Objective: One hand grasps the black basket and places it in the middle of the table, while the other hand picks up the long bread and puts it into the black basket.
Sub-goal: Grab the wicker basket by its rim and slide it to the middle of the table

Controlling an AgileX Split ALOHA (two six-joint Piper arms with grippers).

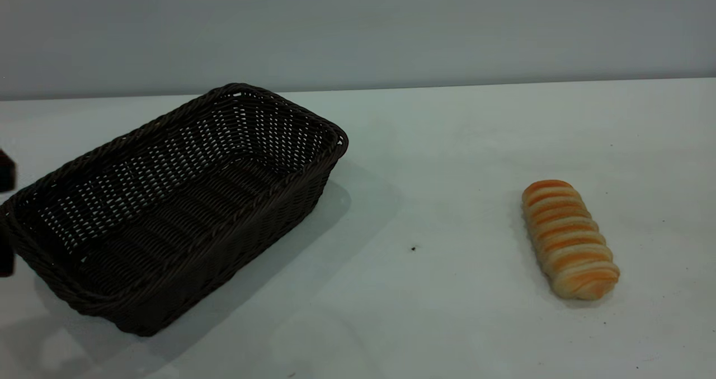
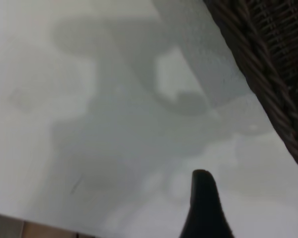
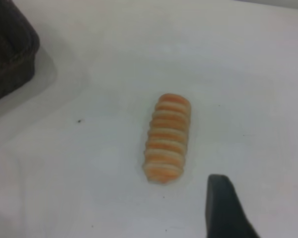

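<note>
Exterior view: white table [image 1: 447, 161], plain grey wall [image 1: 358, 27] behind.

A plain pale grey wall [image 1: 358, 27] rises behind, evenly lit.

Dark brown-black rectangular woven wicker basket [image 1: 168, 211] with open-weave sides, small oblong bread roll [image 1: 569, 239] striped golden-orange and pale cream, plain white flat tabletop [image 1: 447, 161] with dark specks.

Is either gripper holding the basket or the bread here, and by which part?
Nothing is visibly held. The long bread lies free on the table; the left gripper sits at the black basket's end rim, grip not discernible.
</note>
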